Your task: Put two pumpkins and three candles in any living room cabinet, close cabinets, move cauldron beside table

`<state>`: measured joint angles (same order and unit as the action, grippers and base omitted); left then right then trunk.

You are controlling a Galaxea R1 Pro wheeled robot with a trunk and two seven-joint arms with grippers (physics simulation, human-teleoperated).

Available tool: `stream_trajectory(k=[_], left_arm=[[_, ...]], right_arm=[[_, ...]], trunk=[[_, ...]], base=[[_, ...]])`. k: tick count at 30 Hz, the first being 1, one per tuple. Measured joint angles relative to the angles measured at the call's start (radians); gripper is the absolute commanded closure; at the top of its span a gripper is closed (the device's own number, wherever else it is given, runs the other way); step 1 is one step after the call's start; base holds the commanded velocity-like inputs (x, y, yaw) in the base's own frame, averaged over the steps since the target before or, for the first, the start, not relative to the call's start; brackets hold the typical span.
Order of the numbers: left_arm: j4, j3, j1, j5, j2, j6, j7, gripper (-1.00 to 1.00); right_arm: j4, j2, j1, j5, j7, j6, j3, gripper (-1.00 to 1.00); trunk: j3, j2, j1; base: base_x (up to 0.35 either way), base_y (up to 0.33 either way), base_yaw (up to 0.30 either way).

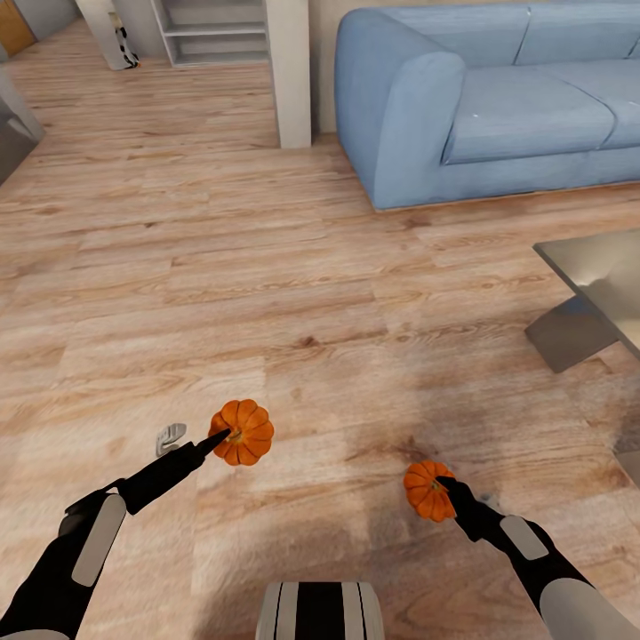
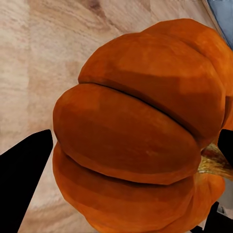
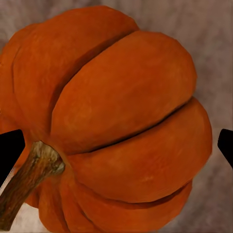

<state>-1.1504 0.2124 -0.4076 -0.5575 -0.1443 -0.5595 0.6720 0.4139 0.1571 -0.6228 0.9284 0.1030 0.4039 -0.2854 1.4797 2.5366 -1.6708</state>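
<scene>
Two ribbed orange pumpkins are held above the plank floor of the living room. My left gripper [image 1: 222, 437] is shut on the left pumpkin [image 1: 244, 431], whose bulk sits between the black fingers [image 2: 24, 170] in the left wrist view. My right gripper [image 1: 442, 487] is shut on the right pumpkin [image 1: 425, 491]; its brown stem [image 3: 29, 179] points toward one finger. A corner of the glass-topped table [image 1: 591, 267] shows at the right edge. The candles, the cabinet and the cauldron are out of view.
A blue sofa [image 1: 498, 98] stands at the back right. A white column [image 1: 289, 71] and a pale shelf unit [image 1: 213, 31] are behind it to the left. A small grey object [image 1: 171, 436] lies on the floor by my left arm.
</scene>
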Motion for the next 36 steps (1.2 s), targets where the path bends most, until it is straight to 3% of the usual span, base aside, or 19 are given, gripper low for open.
stream_trajectory(k=[35,36], left_arm=[[0.000,0.000,0.000,0.001,0.002,0.005,-0.001,1.00],[0.000,0.000,0.000,0.001,0.002,0.004,-0.001,1.00]], right_arm=[[0.000,0.000,0.000,-0.004,0.000,0.001,0.000,-1.00],[0.000,0.000,0.000,-0.004,0.000,0.001,0.000,1.00]], trunk=[[0.000,0.000,0.000],[0.000,0.000,0.000]], base=[[0.022,0.008,0.000],[0.003,0.001,0.000]])
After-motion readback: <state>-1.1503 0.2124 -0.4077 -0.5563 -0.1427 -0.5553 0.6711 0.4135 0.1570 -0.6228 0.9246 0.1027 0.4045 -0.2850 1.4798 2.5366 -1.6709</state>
